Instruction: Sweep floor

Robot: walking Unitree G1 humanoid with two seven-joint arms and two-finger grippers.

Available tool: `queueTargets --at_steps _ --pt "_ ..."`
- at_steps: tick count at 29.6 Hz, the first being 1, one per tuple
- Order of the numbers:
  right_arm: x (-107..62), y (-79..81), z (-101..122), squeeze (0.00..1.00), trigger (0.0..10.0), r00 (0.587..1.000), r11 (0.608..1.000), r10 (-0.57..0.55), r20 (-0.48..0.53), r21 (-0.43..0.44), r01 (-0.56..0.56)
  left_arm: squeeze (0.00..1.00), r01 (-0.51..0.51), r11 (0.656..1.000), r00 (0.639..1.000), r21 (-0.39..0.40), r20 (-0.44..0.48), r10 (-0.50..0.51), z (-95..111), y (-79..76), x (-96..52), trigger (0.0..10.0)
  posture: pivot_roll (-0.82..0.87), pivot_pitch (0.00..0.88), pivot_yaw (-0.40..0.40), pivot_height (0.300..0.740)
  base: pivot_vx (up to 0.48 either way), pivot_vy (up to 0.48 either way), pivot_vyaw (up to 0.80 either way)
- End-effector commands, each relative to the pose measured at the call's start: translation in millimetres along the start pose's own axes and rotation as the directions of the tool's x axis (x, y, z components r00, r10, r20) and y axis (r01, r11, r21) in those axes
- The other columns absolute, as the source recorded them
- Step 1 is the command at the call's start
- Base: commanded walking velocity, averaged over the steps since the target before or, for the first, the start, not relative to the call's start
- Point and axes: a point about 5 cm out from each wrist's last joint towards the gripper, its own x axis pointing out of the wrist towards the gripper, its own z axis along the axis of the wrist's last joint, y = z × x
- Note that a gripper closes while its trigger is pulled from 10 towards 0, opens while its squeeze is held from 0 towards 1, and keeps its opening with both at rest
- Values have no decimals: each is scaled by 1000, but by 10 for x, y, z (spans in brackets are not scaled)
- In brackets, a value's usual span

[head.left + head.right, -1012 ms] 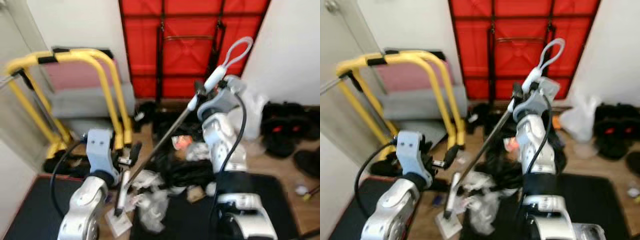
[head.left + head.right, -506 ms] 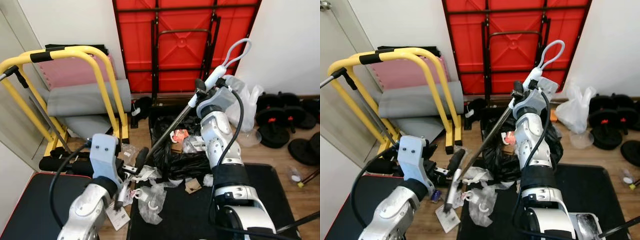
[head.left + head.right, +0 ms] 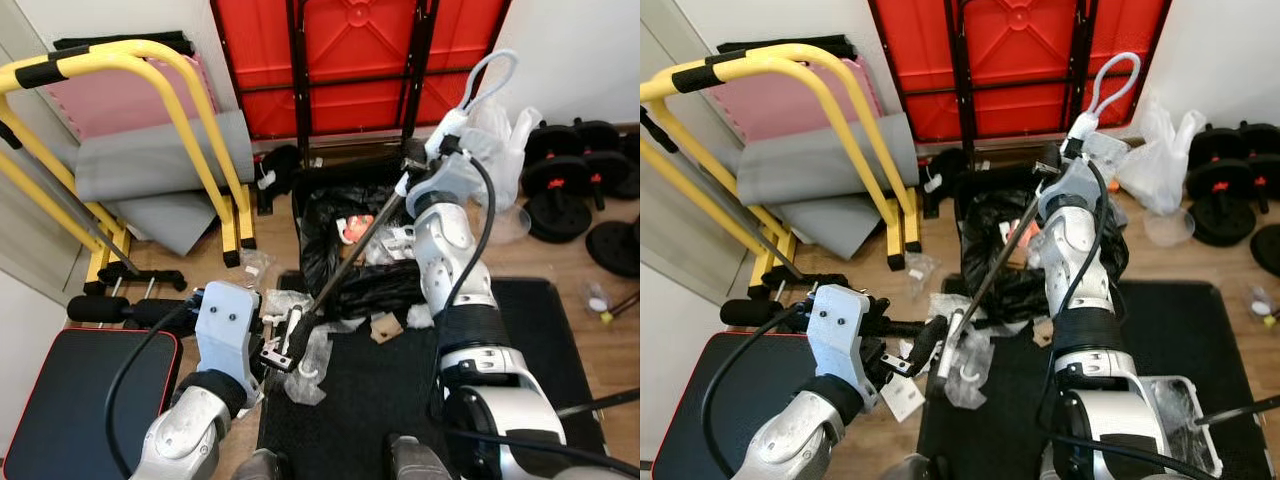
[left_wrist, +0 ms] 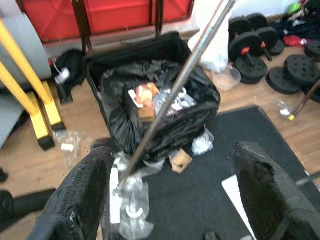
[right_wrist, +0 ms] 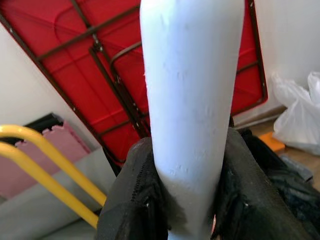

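the right gripper (image 5: 187,200) is clenched on the white upper handle of the broom (image 3: 352,252), its two black fingers (image 5: 135,200) pressing on both sides of the pale grip. the broom is a long metal pole with a white loop at its top end, and it runs tilted from the raised right gripper down to the floor in front of the robot. the left gripper (image 4: 165,200) is released, with its fingers (image 4: 82,192) wide apart, and the lower part of the pole passes beyond them without touching. the lower end of the broom lies among crumpled clear plastic scraps (image 3: 305,370) at the edge of a black mat (image 3: 400,400) on the wooden floor (image 3: 560,265). just behind the scraps stands a black bin bag (image 4: 150,107) full of rubbish. a red folded table (image 3: 350,50) leans on the wall behind it. yellow bars (image 3: 215,150) and grey mats are on the robot's left, and black dumbbell weights (image 3: 575,170) on its right.
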Motion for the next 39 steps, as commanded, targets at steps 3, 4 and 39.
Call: queueTargets --at_steps 3,4,39 --pt "-64 196 -93 0 10000 996 996 73 -58 -43 -76 0 21 1000 999 -5 -41 -21 -38 -23 -54 10000 -42 315 37 740 0 0 0" --pt "-64 196 -93 0 10000 996 996 73 -58 -43 -76 0 21 1000 999 -5 -41 -21 -38 -23 -54 10000 -42 315 37 740 0 0 0" --pt "14 375 591 0 10000 956 940 163 -245 -255 -225 0 52 996 997 -67 -48 -56 -45 -69 28 10000 -98 295 23 740 0 0 0"
